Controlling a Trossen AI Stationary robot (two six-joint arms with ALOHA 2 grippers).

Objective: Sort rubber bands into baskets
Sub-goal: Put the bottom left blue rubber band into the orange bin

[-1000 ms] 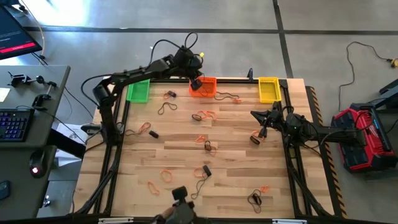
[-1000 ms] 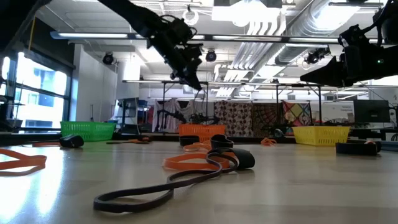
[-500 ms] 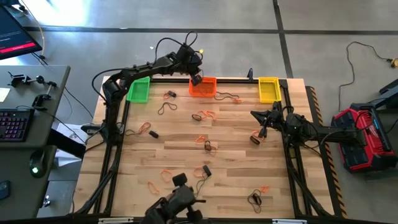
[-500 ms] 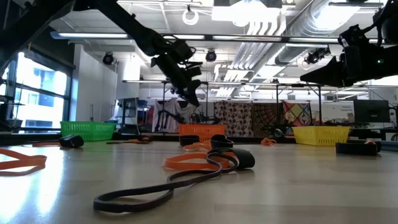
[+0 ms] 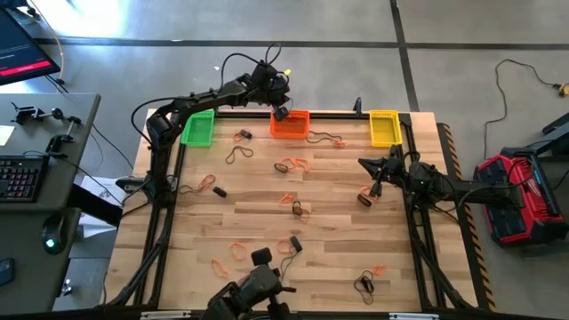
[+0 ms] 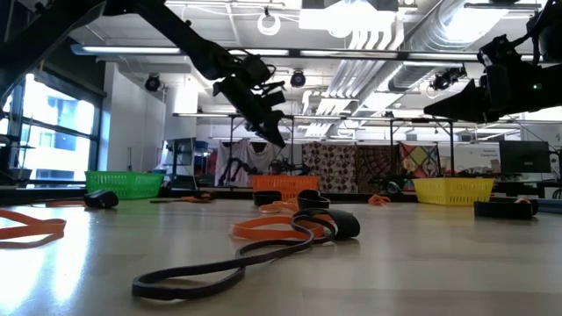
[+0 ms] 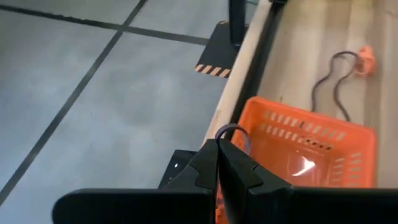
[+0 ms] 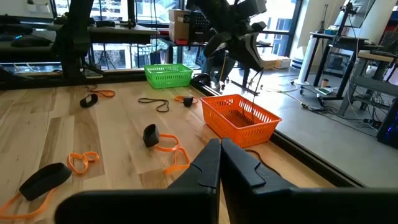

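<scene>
Left hand (image 5: 280,113) blocks orange basket (image 5: 293,130); centre open.

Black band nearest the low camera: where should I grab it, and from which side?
Grip the black band mid-length, where its two strands run close together, probably from straight above with the tool's fingers straddling both. It lies flat and limp on the table, so a sideways approach would likely just push it.

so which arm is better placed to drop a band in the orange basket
Left. Its tool hangs over the orange basket's rim, shut on a thin dark rubber band. The right tool waits mid-table, away from that basket.
</scene>
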